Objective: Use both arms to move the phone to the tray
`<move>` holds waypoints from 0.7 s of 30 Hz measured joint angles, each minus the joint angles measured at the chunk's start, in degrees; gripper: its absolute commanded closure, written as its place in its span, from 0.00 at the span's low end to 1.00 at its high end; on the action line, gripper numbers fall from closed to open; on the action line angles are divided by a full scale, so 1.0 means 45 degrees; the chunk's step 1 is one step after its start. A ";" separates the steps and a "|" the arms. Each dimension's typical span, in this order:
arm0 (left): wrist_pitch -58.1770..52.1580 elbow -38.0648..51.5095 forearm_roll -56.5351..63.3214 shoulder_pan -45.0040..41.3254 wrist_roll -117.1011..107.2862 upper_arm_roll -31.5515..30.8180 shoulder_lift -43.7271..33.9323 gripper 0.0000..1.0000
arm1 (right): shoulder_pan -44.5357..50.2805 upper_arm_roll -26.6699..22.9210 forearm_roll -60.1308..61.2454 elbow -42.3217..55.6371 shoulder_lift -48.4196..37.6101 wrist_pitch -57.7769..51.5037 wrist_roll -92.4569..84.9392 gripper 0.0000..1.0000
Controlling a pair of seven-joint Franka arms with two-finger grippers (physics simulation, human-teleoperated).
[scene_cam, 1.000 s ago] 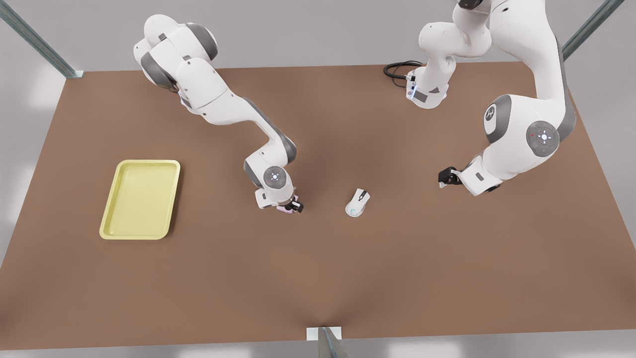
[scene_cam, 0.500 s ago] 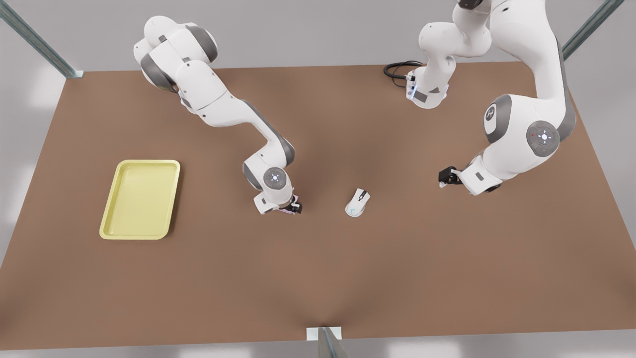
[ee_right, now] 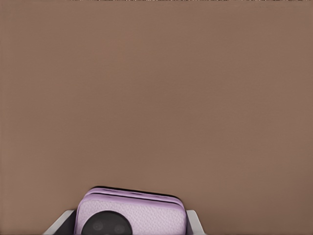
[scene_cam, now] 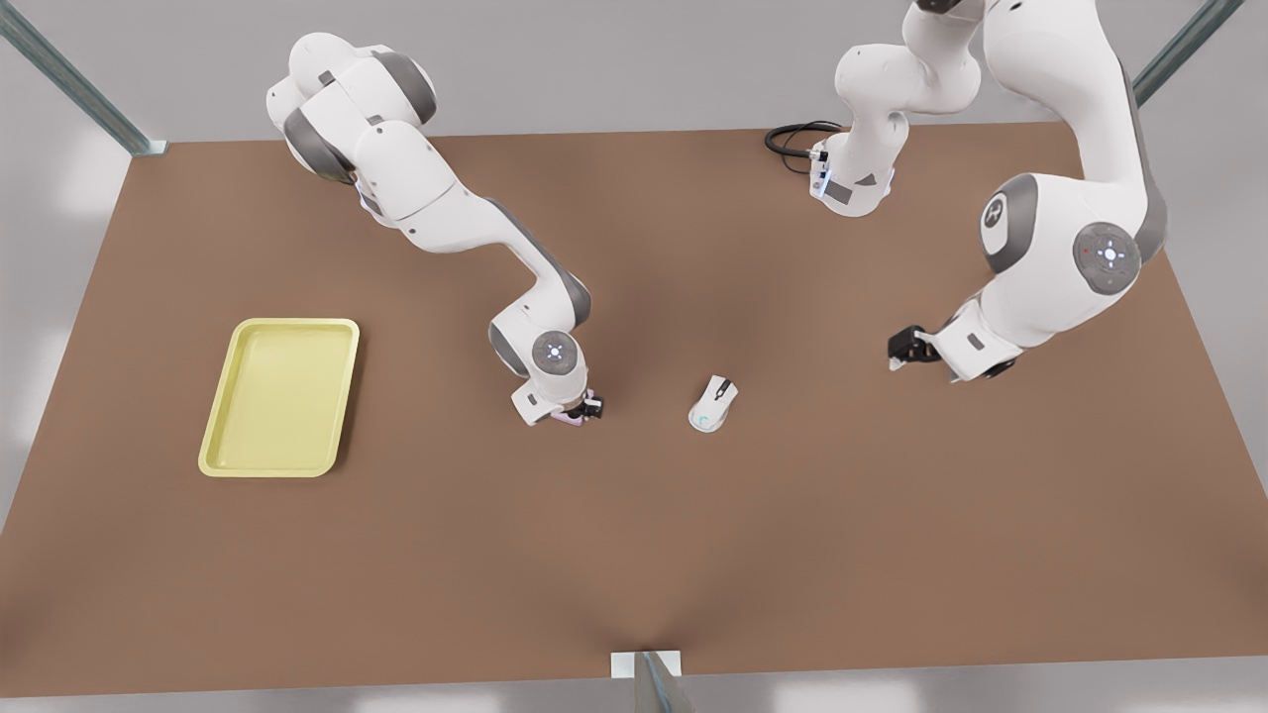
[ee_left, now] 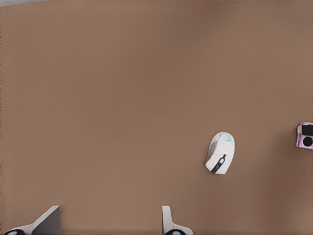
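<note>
Right gripper [scene_cam: 584, 407] at frame centre, fingers [ee_right: 194, 221] clamped on phone [ee_right: 132, 214] edges, low over desk [scene_cam: 634, 555]. Phone: small stiff slab, likely light, smooth; side-edge grip suits. Tray [scene_cam: 223, 436] far left. Left gripper [scene_cam: 899, 352] right, fingers spread, waiting.

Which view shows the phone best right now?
The right wrist view: the phone is close up, its lilac face and black circle visible between the right gripper's fingers. In the front view it is a pink sliver mostly hidden under that gripper. The left wrist view catches it far off at the frame edge, past the mouse.
</note>
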 measured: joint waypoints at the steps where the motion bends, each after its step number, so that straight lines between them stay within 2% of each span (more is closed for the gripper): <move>1: -0.0022 0.0003 0.0069 -0.0001 -0.0004 -0.0001 -0.0002 0.00 | -0.0003 0.0000 -0.0010 0.0001 -0.0004 0.0007 -0.0036 0.13; 9: -0.0122 0.0006 0.0270 -0.0043 -0.0023 -0.0002 0.0005 0.00 | -0.0462 -0.0001 0.0034 0.0025 -0.0914 -0.0351 -0.0375 0.12; 10: -0.0134 0.0006 0.0276 -0.0042 -0.0025 -0.0002 0.0001 0.00 | -0.0469 0.0000 0.0043 0.0032 -0.0889 -0.0421 -0.0430 0.09; 11: -0.0150 0.0006 0.0288 -0.0041 -0.0027 -0.0002 -0.0001 0.00 | -0.0454 -0.0001 0.0046 0.0149 -0.0728 -0.0479 -0.0482 0.00; 21: -0.0220 -0.0025 0.0474 -0.0042 -0.0075 -0.0002 0.0092 0.00 | -0.0155 0.0020 -0.0021 0.0426 0.0042 -0.0587 -0.0881 0.00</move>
